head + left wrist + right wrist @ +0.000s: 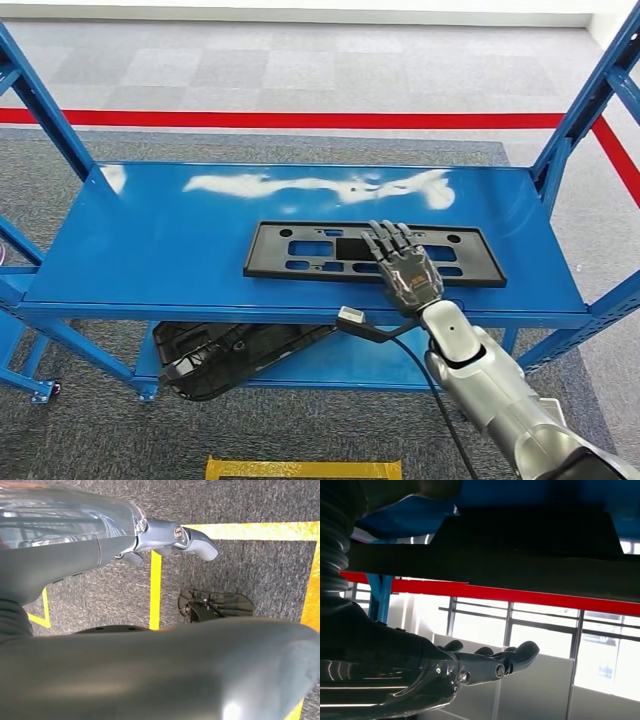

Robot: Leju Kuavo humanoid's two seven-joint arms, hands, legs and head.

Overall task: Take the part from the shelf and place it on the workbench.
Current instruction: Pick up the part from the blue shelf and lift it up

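the flat black plastic part [373, 253] lies on the blue shelf's [151, 250] top deck. the right hand [404, 268] hovers above it, fingers stretched flat, gripping nothing. the left hand [177, 537] hangs over grey carpet, fingers straight and apart.

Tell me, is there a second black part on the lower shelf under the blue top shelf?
Yes, in the head view a black molded part lies on the lower shelf, below the flat black panel on top.
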